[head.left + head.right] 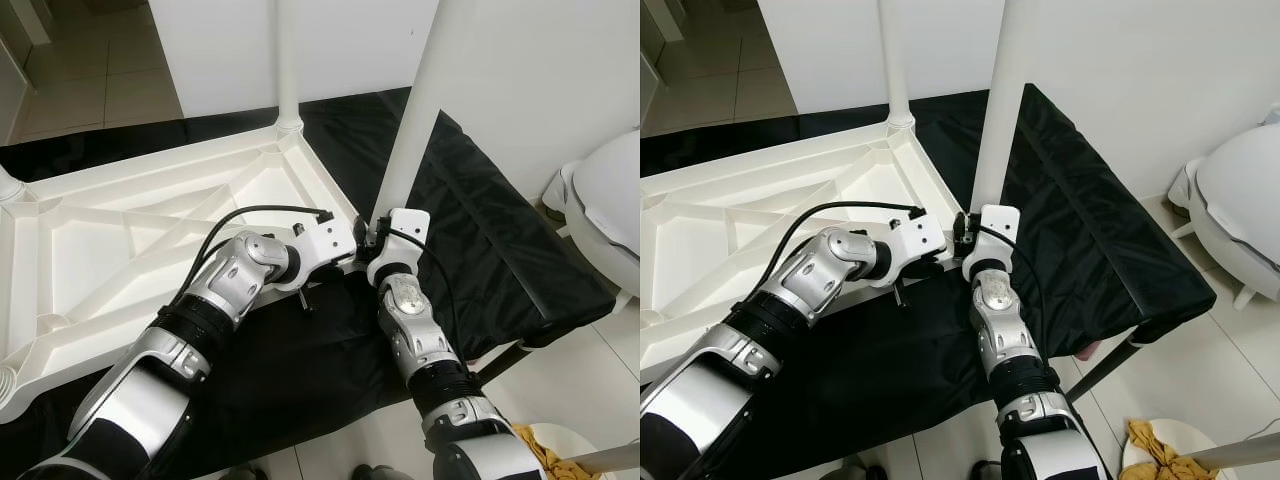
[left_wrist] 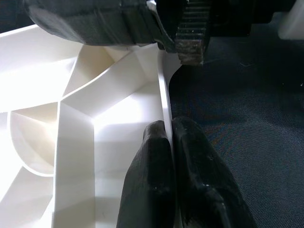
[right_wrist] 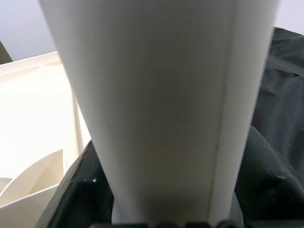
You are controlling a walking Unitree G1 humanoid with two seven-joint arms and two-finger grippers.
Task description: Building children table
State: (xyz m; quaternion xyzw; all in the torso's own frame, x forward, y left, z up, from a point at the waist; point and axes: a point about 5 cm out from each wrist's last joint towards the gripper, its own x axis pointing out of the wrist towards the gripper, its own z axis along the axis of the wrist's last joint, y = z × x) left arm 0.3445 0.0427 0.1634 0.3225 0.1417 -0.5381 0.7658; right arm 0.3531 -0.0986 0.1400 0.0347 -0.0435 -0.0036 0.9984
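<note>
The white tabletop (image 1: 150, 240) is lying upside down on black cloth (image 1: 480, 250); two legs are standing fitted; right gripper (image 1: 372, 232) is clamping another leg (image 1: 415, 110) at the near corner; left gripper (image 2: 168, 142) is pinching the tabletop's rim; remaining leg is waiting.

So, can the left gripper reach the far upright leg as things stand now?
Probably not right away. The left gripper is shut on the tabletop rim, so it must let go first. After that, the far leg stands unobstructed.
</note>
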